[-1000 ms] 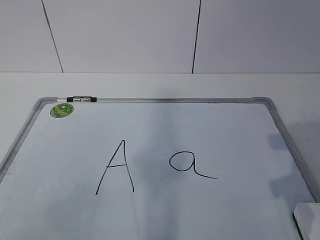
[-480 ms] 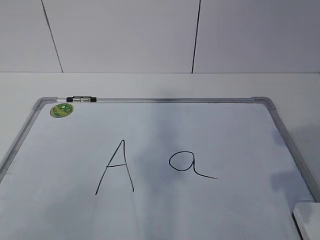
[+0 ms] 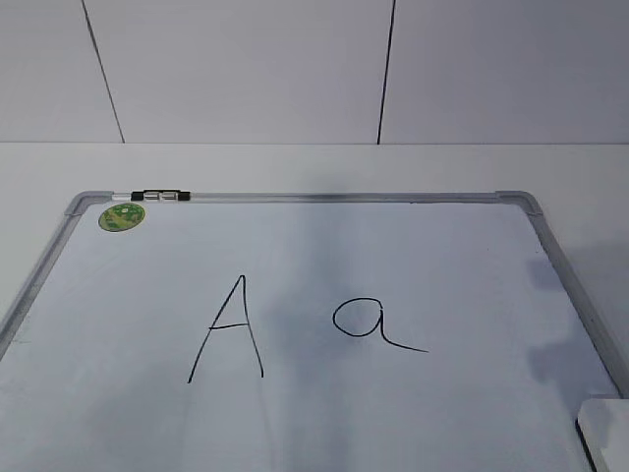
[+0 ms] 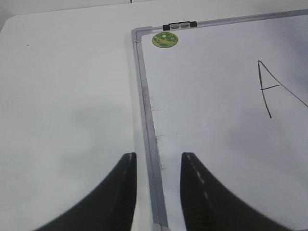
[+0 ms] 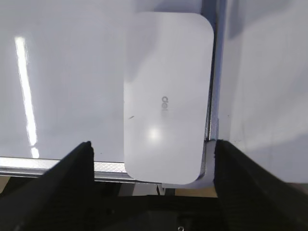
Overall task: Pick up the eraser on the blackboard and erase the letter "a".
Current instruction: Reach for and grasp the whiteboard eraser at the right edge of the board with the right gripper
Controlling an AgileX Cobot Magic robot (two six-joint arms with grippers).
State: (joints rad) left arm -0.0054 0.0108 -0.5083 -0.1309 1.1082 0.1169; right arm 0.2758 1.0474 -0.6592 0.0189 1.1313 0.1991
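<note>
The eraser [image 3: 604,433], a white rounded block, lies on the blackboard's [image 3: 442,246] near right corner, cut off by the exterior view's edge. The letter "a" [image 3: 369,323] is written in thin black marker right of the board's middle. In the right wrist view the eraser [image 5: 166,96] lies flat beside the frame, and my right gripper [image 5: 154,143] hangs open over its near end, one finger on each side, not touching. My left gripper [image 4: 159,155] is open and points out high over the board's left frame [image 4: 147,125]. Neither gripper shows in the exterior view.
A tall capital "A" [image 3: 228,329] stands left of the "a". A round green sticker [image 3: 121,216] and a black clip [image 3: 160,196] sit at the board's far left corner. The white table [image 4: 62,96] runs on left of the board; a wall stands behind.
The shadows by the board's right edge have shifted slightly. The eraser, the letters and the board have not moved.
</note>
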